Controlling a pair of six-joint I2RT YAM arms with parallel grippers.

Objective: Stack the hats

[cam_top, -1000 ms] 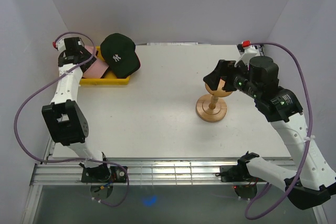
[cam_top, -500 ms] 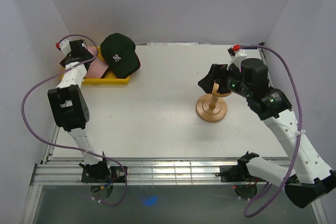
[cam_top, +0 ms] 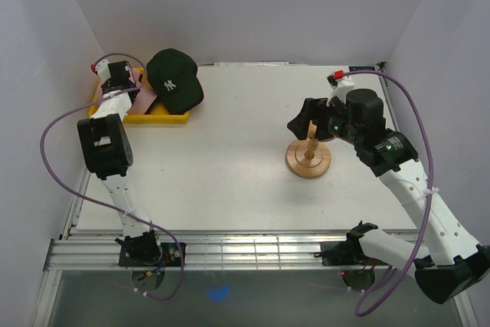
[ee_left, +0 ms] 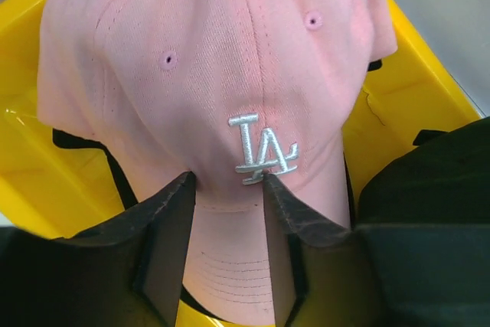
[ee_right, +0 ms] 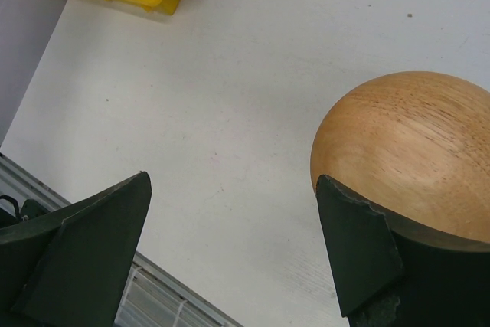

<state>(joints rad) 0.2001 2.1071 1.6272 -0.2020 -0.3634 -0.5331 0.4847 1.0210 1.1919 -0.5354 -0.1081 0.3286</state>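
Note:
A pink cap [ee_left: 230, 59] with a white LA logo lies in the yellow tray [ee_left: 413, 89], on top of black fabric [ee_left: 115, 181] that looks like another cap. A dark green NY cap [cam_top: 174, 80] lies over the tray's right end. My left gripper [ee_left: 227, 181] hovers low over the pink cap's front, its jaws a narrow gap apart, with the brim showing between and beyond them. In the top view it [cam_top: 124, 88] is over the tray's left part. My right gripper [ee_right: 233, 180] is wide open and empty, just left of the wooden stand's round top [ee_right: 406, 143].
The wooden pedestal stand [cam_top: 308, 160] is on the right half of the white table. The tray [cam_top: 164, 116] sits at the back left corner against the left wall. The right arm reaches over the stand from the right.
My left arm has lowered its gripper over the tray. My right gripper has shifted slightly left and down, still by the stand's top.

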